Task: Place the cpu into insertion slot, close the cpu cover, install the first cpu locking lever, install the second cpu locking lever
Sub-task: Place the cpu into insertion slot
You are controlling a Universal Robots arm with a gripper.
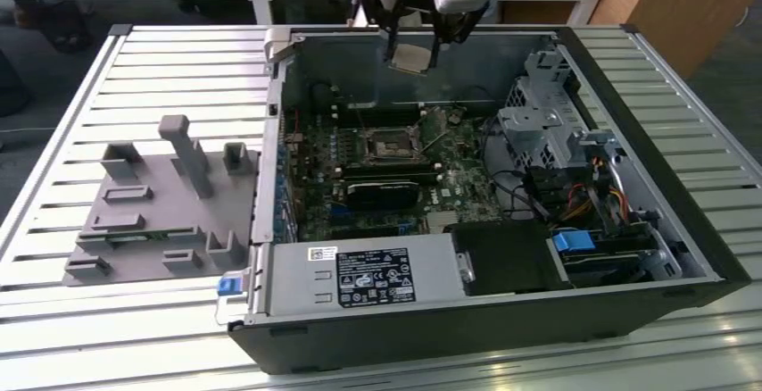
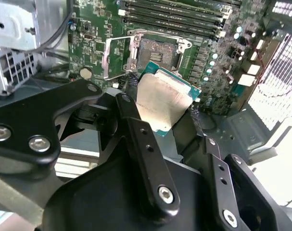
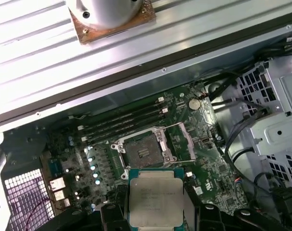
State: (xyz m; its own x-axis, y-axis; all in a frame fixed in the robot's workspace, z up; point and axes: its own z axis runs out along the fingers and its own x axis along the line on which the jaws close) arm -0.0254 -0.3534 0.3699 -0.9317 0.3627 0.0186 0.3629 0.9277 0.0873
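Observation:
My gripper (image 1: 415, 50) hangs above the open computer case, shut on the cpu (image 1: 413, 58), a flat square chip with a silvery face. In both wrist views the cpu (image 2: 160, 103) (image 3: 156, 197) sits clamped between the black fingers (image 2: 136, 130), held in the air short of the insertion slot (image 2: 158, 52) (image 3: 142, 152). The slot (image 1: 387, 146) is a square black socket on the green board, and its recess lies bare. The cpu cover (image 2: 131, 55), a silvery frame with a cut-out centre, stands swung open at one side of the slot.
Long black memory slots (image 2: 174, 14) run beside the slot. A metal drive cage (image 1: 542, 123) and cables fill the case at the exterior view's right, with the power supply (image 1: 363, 275) at the front. A grey parts fixture (image 1: 167, 203) rests on the slatted table (image 1: 71, 96).

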